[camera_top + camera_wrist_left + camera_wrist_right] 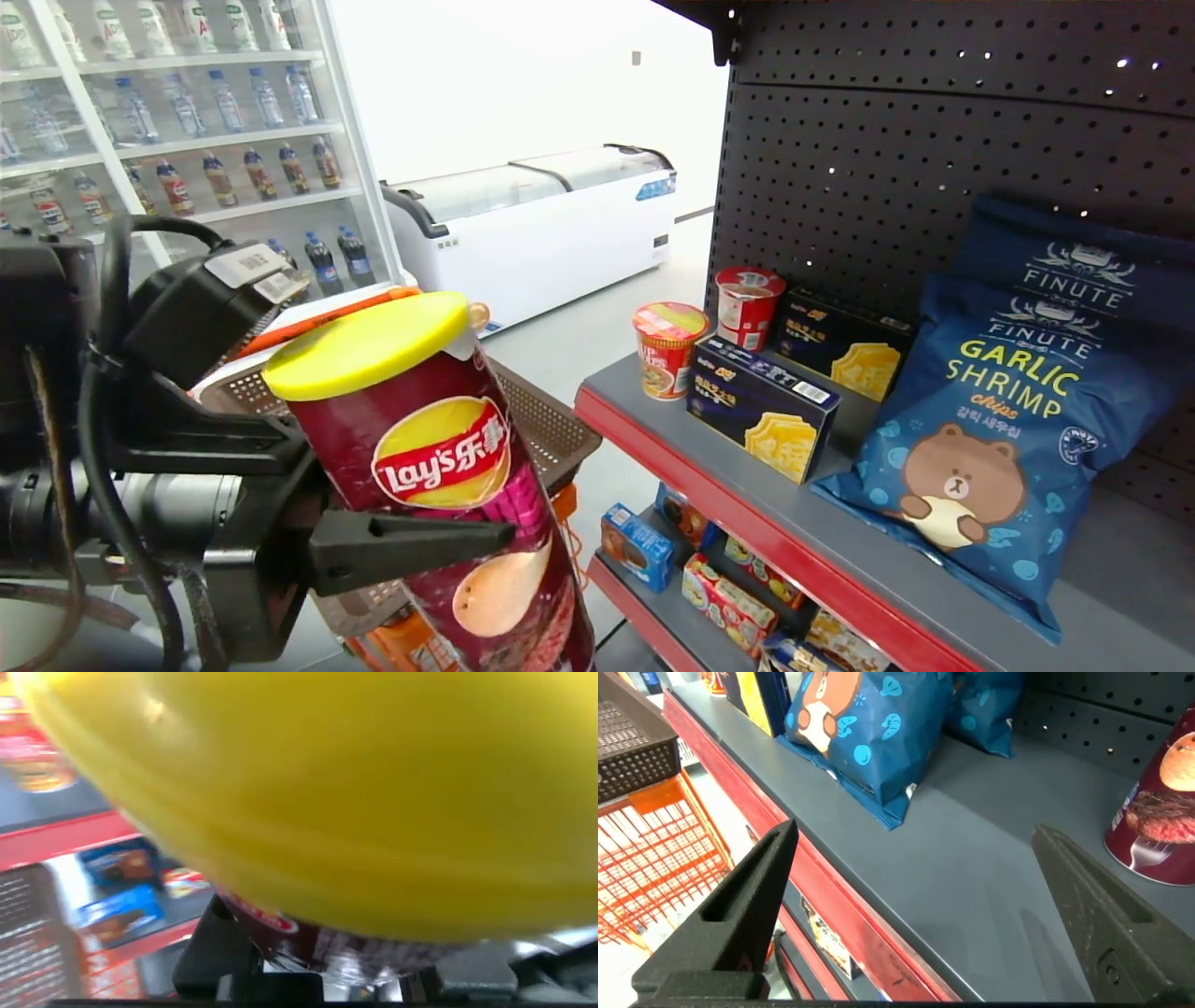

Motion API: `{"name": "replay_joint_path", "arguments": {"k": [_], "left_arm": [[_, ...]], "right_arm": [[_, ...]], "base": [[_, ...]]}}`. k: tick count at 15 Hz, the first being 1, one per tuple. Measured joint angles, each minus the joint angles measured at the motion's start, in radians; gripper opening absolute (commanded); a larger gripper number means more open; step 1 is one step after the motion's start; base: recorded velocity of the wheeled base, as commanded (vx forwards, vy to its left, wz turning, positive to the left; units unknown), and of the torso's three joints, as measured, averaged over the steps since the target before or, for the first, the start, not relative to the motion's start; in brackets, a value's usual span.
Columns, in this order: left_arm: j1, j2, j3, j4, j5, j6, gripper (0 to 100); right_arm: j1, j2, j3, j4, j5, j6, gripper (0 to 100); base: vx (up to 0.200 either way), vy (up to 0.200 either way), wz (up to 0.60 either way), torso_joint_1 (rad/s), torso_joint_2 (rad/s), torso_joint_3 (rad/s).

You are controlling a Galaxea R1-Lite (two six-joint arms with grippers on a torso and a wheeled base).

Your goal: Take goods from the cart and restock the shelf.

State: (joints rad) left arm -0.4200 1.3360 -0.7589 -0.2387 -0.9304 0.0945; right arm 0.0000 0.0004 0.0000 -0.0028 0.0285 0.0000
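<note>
My left gripper (415,509) is shut on a maroon chips can (439,467) with a yellow lid (369,343), held upright and slightly tilted at the head view's lower left, in front of the cart basket (551,425). The left wrist view shows the yellow lid (327,784) close up, with the can's body (318,943) below it. The grey shelf (840,551) with a red front edge stands to the right. My right gripper (915,924) is open over a bare stretch of that shelf (971,859), next to a second maroon can (1158,812) standing on it.
On the shelf stand two cup noodles (667,347), dark blue boxes (766,406) and blue shrimp chip bags (990,439), with a pegboard back (934,140). A lower shelf holds several small boxes (728,602). The orange cart frame (654,859) stands beside the shelf. A drinks fridge (187,140) and a chest freezer (541,219) stand behind.
</note>
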Motion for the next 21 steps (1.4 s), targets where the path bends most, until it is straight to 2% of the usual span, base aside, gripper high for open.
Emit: {"name": "replay_joint_path", "arguments": {"k": [3,6,10,12,21], "left_arm": [[-0.074,0.000,0.033,0.001,-0.014,0.000,0],[-0.123,0.000,0.053,0.001,-0.014,0.000,0],[-0.174,-0.014,0.135,0.002,-0.013,0.005,0],[-0.184,-0.023,0.156,0.001,-0.013,0.005,0],[-0.191,-0.030,0.168,0.000,-0.013,0.007,0]], "right_arm": [[0.000,0.000,0.000,0.000,0.000,0.000,100],[-0.001,0.000,0.000,0.000,0.000,0.000,100],[0.000,0.000,0.000,0.000,0.000,0.000,100],[0.000,0.000,0.000,0.000,0.000,0.000,100],[0.001,0.000,0.000,0.000,0.000,0.000,100]], "base": [[0.000,0.000,0.00,0.000,0.00,0.000],[0.000,0.000,0.00,0.000,0.00,0.000],[0.000,0.000,-0.15,0.001,0.00,0.001],[0.000,0.000,-0.60,0.005,0.01,0.000],[0.000,0.000,0.00,0.000,0.00,0.000]]}}
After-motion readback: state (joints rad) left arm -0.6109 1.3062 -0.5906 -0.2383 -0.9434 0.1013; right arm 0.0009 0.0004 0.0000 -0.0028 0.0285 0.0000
